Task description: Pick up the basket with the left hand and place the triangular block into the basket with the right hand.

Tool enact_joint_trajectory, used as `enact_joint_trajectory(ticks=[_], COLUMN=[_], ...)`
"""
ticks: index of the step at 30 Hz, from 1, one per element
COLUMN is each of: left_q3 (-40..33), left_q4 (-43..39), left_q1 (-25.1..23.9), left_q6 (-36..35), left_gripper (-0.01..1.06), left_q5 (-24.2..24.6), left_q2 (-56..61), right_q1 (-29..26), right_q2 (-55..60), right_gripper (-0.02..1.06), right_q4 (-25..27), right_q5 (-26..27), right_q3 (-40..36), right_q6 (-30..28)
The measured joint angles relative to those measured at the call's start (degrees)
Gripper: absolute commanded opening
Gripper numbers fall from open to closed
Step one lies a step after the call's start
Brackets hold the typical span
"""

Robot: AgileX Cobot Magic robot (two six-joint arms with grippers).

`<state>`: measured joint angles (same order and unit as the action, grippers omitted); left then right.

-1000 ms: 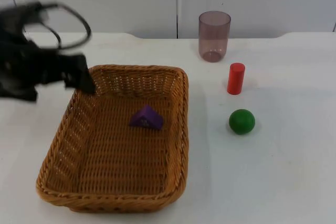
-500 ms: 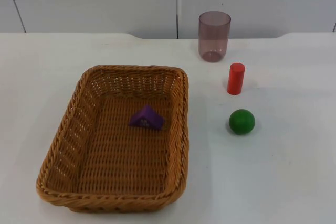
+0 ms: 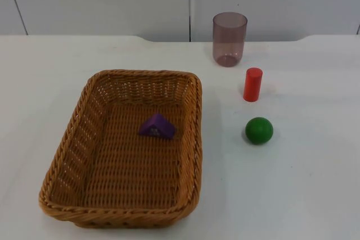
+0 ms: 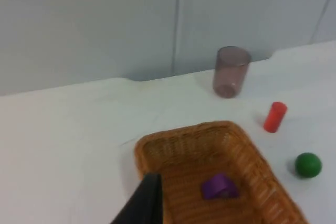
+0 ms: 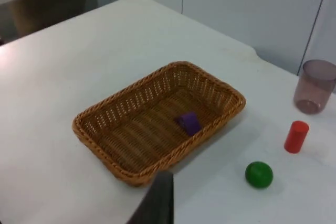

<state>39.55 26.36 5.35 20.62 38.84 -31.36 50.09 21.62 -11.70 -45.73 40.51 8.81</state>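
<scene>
**Operator:** Where do things stand?

**Spotter:** Your purple triangular block (image 3: 157, 126) lies inside the basket (image 3: 194, 139), on the woven floor a little toward 1 o'clock from its middle. The basket sits flat on the bench (image 3: 304, 184), and nothing is gripping it.

**Operator:** And my hands?

**Spotter:** Your left hand (image 4: 143, 203) hangs above the bench, apart from the basket and looking down over its rim. Your right hand (image 5: 157, 200) is also held high, well apart from the basket. I cannot tell whether either one is spread or pressed together.

**Operator:** So which step am I on?

**Spotter:** I'd judge the placing done, since the block is where the task wants it. What's left looks like the close-out. If you want the basket lifted, bring your left hand down onto the wall at the basket's 9 o'clock side and grip the rim squarely, so the block doesn't slide.

**Operator:** Anything to avoid?

**Spotter:** Beyond the basket's far right corner stand a cup (image 3: 229, 39), a red cylinder (image 3: 252, 84) at its 6 o'clock, and a green ball (image 3: 259, 130) below that. Keep your right arm off them.
</scene>
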Motion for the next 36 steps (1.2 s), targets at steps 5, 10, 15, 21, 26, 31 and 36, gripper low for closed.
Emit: enact_joint_trajectory(ticks=[5, 10, 15, 21, 26, 31, 36], left_q3=[-0.08, -0.12, -2.56, -6.77, -7.14, -10.05, -11.06], left_q4=[-10.77, -17.14, -18.75, -21.32, -23.36, -24.02, -24.88], left_q1=[0.0, 0.0, 0.0, 0.0, 0.0, 0.0, 0.0], left_q6=[-10.11, -15.4, -16.31, -20.09, -20.62, -21.05, -21.38], left_gripper=[1.05, 1.05, 1.05, 1.05, 1.05, 1.05, 1.05], left_q5=[5.77, 13.33, 15.79, 16.46, 18.74, 21.86, 22.68], left_q2=[8.28, 16.17, 22.18, 30.27, 31.16, 31.16, 31.16], right_q1=[0.0, 0.0, 0.0, 0.0, 0.0, 0.0, 0.0], right_q2=[-5.79, -10.88, -13.28, -16.51, -19.38, -21.39, -21.39], right_gripper=[0.84, 0.84, 0.84, 0.84, 0.84, 0.84, 0.84], right_q4=[0.13, 0.41, 0.96, 3.24, 6.41, 7.18, 7.18], right_q5=[-1.26, -5.6, -10.04, -13.92, -14.58, -15.72, -16.09], right_q3=[-2.56, -3.18, -3.18, -4.1, -7.1, -10.32, -10.53], right_q6=[0.48, 0.61, 0.61, -1.72, -3.67, -4.48, -4.72])
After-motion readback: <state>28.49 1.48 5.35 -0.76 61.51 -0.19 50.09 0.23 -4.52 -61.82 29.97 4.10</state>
